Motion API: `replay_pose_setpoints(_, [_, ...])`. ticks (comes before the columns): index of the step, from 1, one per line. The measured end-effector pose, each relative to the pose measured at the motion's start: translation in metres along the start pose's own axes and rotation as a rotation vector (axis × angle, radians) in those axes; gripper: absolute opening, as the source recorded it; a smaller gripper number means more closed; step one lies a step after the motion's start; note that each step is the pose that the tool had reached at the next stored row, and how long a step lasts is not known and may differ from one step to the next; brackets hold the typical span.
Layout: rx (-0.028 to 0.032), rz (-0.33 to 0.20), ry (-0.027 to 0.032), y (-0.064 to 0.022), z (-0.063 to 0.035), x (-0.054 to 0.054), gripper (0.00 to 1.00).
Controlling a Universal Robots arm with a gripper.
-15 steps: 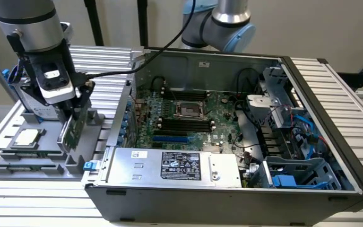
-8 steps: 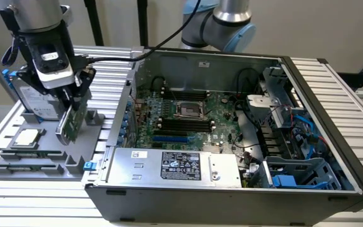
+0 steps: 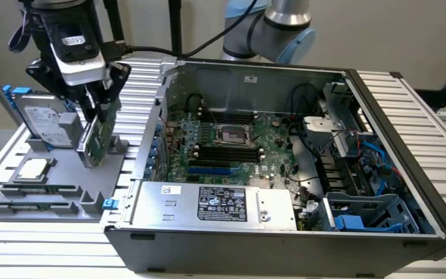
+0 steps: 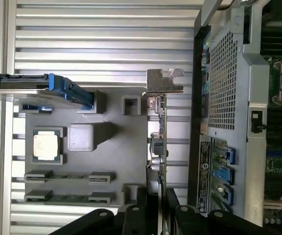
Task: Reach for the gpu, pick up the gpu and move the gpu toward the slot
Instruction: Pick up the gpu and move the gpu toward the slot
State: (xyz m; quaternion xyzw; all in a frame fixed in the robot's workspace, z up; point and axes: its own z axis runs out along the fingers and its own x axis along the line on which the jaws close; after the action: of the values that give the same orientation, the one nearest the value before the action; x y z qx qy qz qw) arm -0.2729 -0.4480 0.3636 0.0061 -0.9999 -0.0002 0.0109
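A robot arm's gripper (image 3: 93, 110) hangs over a grey tray (image 3: 21, 192) at the exterior view's left, its fingers (image 4: 136, 215) pinching the gpu (image 3: 97, 135), a thin green card held on edge and upright, its lower edge just above the tray. The silver bracket (image 4: 163, 81) sits at the card's far end from the fingers. On the tray, a hard drive (image 3: 43, 119) with blue rails lies at ten o'clock from the card, a cpu chip (image 3: 35, 168) at eight o'clock. At three o'clock stands an open case (image 3: 285, 244) on the ribbed surface (image 3: 440, 133), motherboard (image 3: 231, 142) exposed
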Motion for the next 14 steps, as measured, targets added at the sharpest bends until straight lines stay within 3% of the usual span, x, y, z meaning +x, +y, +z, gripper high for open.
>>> replay_pose_setpoints(14, [-0.0020, 0.000, 0.0092, -0.0095, -0.0650, -0.062, 0.26])
